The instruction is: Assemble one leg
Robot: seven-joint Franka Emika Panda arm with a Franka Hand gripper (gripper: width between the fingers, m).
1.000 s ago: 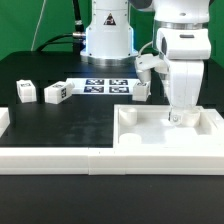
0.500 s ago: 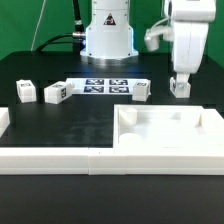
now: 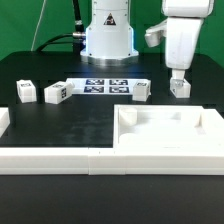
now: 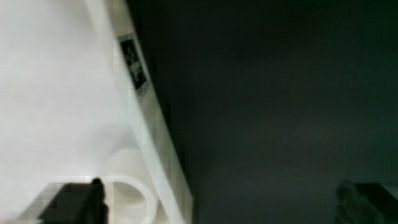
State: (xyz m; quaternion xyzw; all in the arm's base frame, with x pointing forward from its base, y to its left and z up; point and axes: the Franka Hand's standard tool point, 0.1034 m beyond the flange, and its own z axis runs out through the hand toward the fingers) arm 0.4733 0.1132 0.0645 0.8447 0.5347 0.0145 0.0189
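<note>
Four small white legs with square tags lie on the black table: two at the exterior view's left (image 3: 25,92) (image 3: 55,93), one near the middle (image 3: 140,91) and one at the right. My gripper (image 3: 180,88) hangs above the table at the exterior view's right, behind the large white tray-like piece (image 3: 128,118) and right of the middle leg. In the wrist view my gripper (image 4: 217,205) has its dark fingers (image 4: 71,204) wide apart with nothing between them. Below it lie a tagged white piece (image 4: 54,100) with a round hole (image 4: 128,197) and dark table.
The marker board (image 3: 108,86) lies in front of the robot base (image 3: 108,35). Long white border rails (image 3: 60,160) run along the front edge, with a raised end at the exterior view's left (image 3: 3,122).
My gripper has risen out of the tray-like piece, where it was low a second ago, and now hangs above and behind it. The legs have not moved.
</note>
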